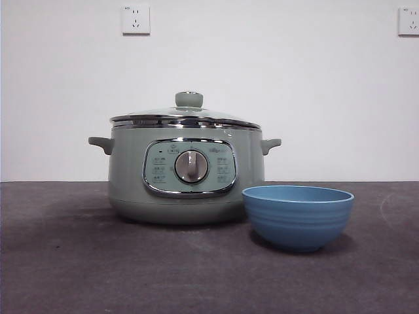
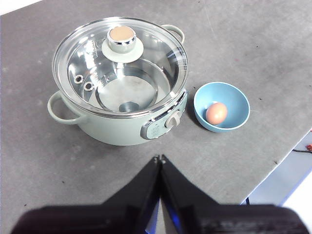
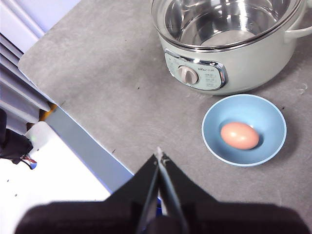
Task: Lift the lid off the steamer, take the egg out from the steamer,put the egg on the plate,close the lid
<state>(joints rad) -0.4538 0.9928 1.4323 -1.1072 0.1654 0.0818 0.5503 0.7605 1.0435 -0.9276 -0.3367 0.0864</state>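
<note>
The sage-green steamer point(image 1: 186, 173) stands on the dark table with the glass lid point(image 1: 185, 116) resting on it, its green knob point(image 1: 189, 99) on top. The steamer point(image 2: 122, 83) and lid point(image 2: 122, 63) also show in the left wrist view, with no egg inside the pot. The blue bowl that serves as the plate point(image 1: 298, 216) stands beside the steamer on the panel side. A brown egg point(image 2: 216, 113) lies in the bowl point(image 2: 239, 100); the right wrist view shows the egg point(image 3: 239, 135) and bowl point(image 3: 263, 117) too. My left gripper point(image 2: 159, 157) and right gripper point(image 3: 159, 152) are shut, empty, high above the table.
The grey table point(image 1: 98, 261) ends in an edge near my right gripper point(image 3: 87, 141), with cables and a white surface beyond it. Two wall sockets point(image 1: 135, 19) sit on the white wall behind. Neither arm shows in the front view.
</note>
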